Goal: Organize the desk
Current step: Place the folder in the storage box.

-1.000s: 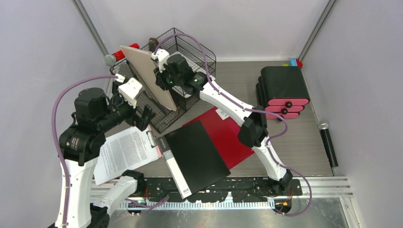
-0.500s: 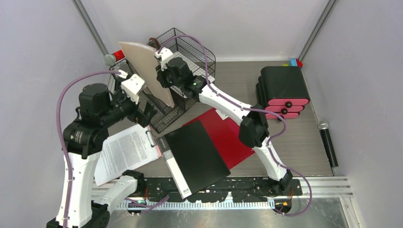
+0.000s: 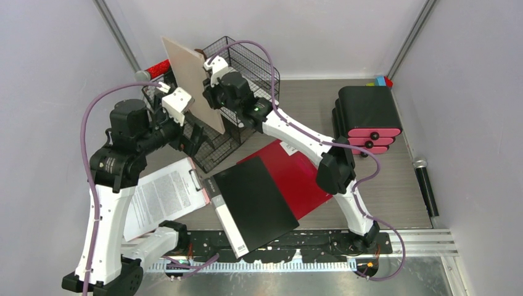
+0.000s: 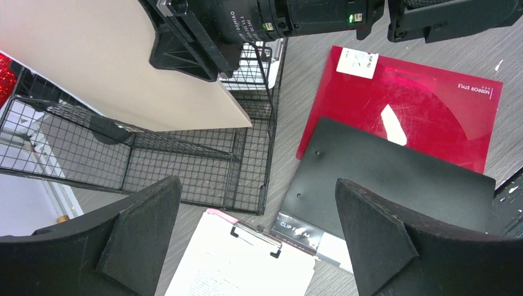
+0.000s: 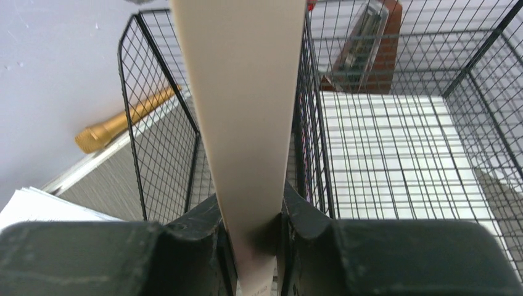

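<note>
Worktop (image 3: 390, 185): flat, grey wood-grain, horizontal streaks. Lies level between pale lilac-grey walls (image 3: 475, 92), metal rail (image 3: 419, 239) along near edge. Left and middle cluttered; surface shows mostly at right.

Bright even light flooding my views; white glare sitting on red folder (image 4: 432, 92); my left fingers (image 4: 395, 246) blurring close-up.

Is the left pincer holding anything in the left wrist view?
No, the left pincer is open, its fingers spread wide apart with nothing between them, only the clipboard lying below.
</note>
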Tool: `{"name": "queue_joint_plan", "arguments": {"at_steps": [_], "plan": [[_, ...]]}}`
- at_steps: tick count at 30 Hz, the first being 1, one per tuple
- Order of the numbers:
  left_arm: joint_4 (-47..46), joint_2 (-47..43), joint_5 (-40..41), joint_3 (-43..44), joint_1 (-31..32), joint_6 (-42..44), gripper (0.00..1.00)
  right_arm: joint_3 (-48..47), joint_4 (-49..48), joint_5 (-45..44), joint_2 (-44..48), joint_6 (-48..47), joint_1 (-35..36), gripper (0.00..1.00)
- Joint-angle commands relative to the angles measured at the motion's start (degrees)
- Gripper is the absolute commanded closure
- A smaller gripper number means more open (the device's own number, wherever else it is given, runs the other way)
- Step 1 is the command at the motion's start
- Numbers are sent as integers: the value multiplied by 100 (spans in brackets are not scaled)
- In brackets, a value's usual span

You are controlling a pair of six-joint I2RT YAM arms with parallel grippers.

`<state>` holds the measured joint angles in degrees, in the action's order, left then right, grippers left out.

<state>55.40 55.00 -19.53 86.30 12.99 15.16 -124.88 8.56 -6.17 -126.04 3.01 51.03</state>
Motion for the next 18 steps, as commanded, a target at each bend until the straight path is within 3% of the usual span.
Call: {"name": "queue_joint_plan", "arguments": {"at_steps": [1,10,18], "plan": [[-335,32,-81,158,-29,-138,0,-246,-1273,-152,428,-193,63,100],[-385,-1,-77,220,-34,-88,0,-283,-2311,-97,-77,-467,129,100],[-451,-15,-136,130,-34,-55,0,259,-2906,-358,-250,-609,145,100]]}}
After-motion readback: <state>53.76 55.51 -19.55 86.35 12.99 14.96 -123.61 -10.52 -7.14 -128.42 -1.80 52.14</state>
